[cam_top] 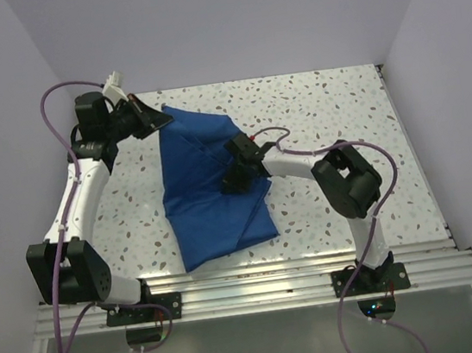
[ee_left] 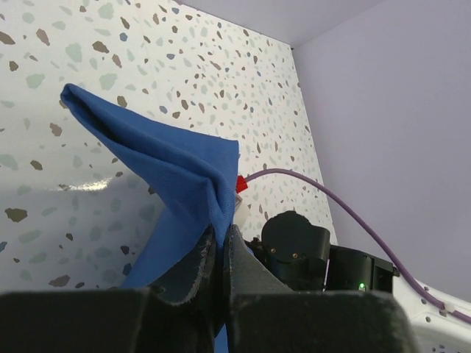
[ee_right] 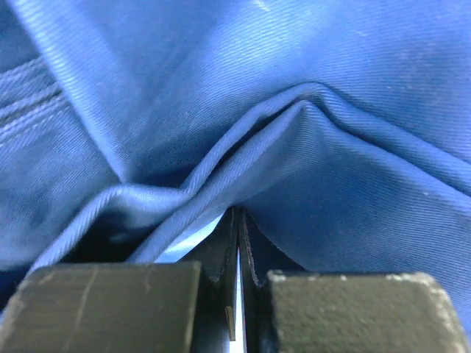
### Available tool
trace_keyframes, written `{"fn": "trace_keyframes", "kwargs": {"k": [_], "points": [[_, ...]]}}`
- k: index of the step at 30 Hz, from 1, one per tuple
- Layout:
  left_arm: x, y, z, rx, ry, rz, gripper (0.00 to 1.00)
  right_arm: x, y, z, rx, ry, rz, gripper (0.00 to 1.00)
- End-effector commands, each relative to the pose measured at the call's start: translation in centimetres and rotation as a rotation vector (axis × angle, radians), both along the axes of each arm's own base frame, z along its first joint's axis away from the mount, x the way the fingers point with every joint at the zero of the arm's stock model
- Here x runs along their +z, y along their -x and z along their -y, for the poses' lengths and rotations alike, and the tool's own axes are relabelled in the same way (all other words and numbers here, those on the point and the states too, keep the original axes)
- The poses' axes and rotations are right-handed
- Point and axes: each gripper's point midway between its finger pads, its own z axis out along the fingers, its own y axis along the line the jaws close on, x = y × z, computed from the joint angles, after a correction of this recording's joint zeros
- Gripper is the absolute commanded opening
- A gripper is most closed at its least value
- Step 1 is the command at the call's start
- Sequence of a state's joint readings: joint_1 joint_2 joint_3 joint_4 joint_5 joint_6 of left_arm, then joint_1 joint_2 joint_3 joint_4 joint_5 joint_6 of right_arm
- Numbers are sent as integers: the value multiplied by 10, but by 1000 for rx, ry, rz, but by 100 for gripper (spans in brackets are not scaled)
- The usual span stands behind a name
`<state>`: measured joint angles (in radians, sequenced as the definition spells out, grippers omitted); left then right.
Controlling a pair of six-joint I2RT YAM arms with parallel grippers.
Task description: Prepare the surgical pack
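Cloth fills my right wrist view edge to edge: the blue drape (ee_right: 294, 59), its weave sharp, puckered into a ridge that runs down into my right jaws. They are pressed together to a thin slit and pinch that fold, with a pale sliver showing in the slit. This view gives nothing of where on the drape I hold.

The overhead camera supplies that. The drape (cam_top: 211, 188) lies rumpled and partly folded on the speckled worktop (cam_top: 315, 114), left of centre, and my right arm (cam_top: 304, 163) reaches across so that my right jaws sit on its middle, at the right edge of the bunched part. My left arm (cam_top: 89, 183) stretches to the far left, its jaws at the drape's far corner. From above I cannot tell how the left jaws stand.

My left wrist view settles it: the left jaws are closed on the cloth, and the drape (ee_left: 176, 165) rises out of them as a lifted, tented peak clear of the worktop (ee_left: 110, 66). Only this view shows the lift. Past the peak I see my right arm (ee_left: 294, 250), dark, with a purple cable (ee_left: 346, 206) running to a small red connector (ee_left: 241, 183) just beside the drape's edge.
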<state>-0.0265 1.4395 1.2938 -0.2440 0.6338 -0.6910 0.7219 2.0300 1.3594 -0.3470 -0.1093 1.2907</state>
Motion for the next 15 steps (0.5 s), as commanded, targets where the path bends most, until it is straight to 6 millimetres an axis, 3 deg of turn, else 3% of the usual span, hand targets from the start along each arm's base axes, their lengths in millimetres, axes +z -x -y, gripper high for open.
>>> {"fn": "trace_keyframes", "kwargs": {"k": [1, 5, 9, 11, 15], "points": [[75, 5, 4, -44, 51, 255, 0, -10, -10, -7, -66, -13, -20, 0], [59, -8, 0, -36, 40, 215, 0, -28, -29, -16, -75, 8, -4, 0], [44, -16, -5, -29, 21, 188, 0, -23, -55, -26, -57, 45, 45, 0], [38, -22, -19, 2, -1, 187, 0, -24, -63, -25, -59, 60, 61, 0], [34, -18, -30, 14, -23, 181, 0, -25, -78, -18, -53, 82, 78, 0]]}}
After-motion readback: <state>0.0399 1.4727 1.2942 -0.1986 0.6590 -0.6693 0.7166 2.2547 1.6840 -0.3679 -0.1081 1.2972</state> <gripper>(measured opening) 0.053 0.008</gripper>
